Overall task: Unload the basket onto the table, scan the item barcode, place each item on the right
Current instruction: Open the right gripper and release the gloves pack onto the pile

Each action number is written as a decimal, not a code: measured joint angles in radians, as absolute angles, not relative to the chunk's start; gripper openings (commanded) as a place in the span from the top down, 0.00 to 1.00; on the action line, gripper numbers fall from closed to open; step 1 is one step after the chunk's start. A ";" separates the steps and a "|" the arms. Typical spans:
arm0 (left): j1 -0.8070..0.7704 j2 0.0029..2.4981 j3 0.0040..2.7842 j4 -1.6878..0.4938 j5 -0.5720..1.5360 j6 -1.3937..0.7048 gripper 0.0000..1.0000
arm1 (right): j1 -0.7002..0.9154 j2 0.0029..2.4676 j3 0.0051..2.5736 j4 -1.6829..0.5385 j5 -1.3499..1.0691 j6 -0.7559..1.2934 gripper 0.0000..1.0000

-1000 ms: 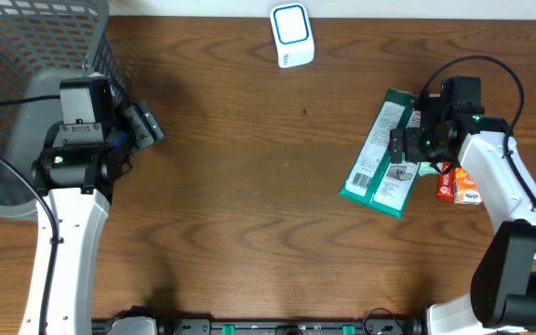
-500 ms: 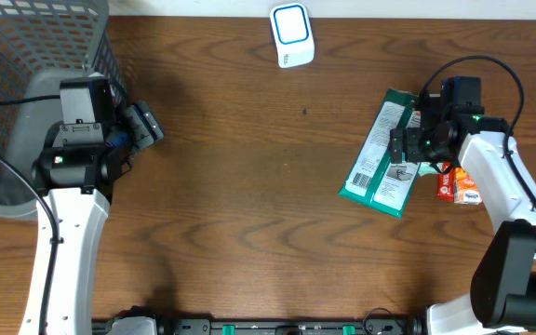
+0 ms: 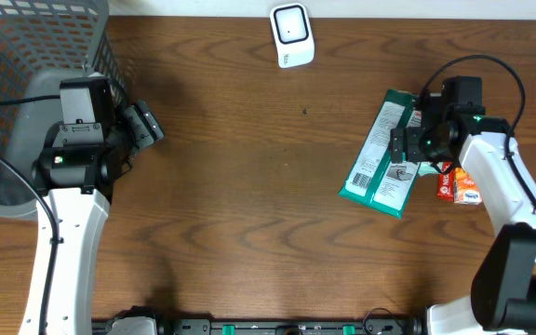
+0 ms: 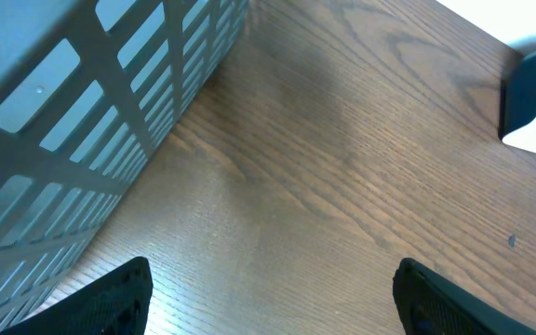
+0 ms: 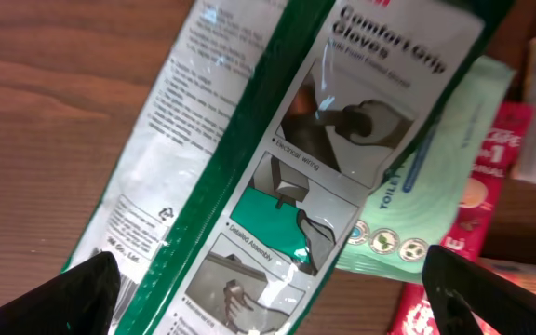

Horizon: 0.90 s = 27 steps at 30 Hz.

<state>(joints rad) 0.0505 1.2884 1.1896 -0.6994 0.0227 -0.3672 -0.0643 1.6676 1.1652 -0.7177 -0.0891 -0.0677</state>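
Right hand (image 3: 415, 147), released wide, hovers over the glove packet (image 3: 377, 166) on the table (image 3: 249, 214); light, floppy, slick film, likely best pinched at an edge; left hand (image 3: 143, 125) released.

The table (image 3: 249, 205) is brown wood with darker wavy grain. The basket (image 3: 26, 37) is grey, its walls a lattice of slots. The scanner (image 3: 291, 54) is white with a dark rounded-square outline on its face. The glove pack (image 3: 380, 163) is dark green with white panels, black print, a black-and-white barcode (image 3: 368, 173) and small grey and teal pictures. The mint pack (image 5: 440, 177) is pale green with a dark blue band and small round badges. The red pack (image 5: 501, 158) is red with white lettering. The left arm (image 3: 63, 251) and right arm (image 3: 496, 181) are white with black wrists, each showing a small green light
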 measured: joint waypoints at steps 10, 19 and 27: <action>0.051 1.288 1.190 -0.699 0.023 -0.367 0.16 | -0.061 1.427 1.165 -0.729 0.043 -0.065 0.01; 0.051 1.288 1.190 -0.699 0.023 -0.367 0.16 | 0.015 1.224 1.165 -0.800 0.100 -0.065 0.01; 0.051 1.288 1.190 -0.699 0.023 -0.367 0.16 | 0.097 1.047 1.160 -0.706 0.091 -0.070 0.01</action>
<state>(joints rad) 0.0505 1.2884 1.1896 -0.6994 0.0227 -0.3672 0.0967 1.0470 1.1603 -0.7055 0.0914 -0.0700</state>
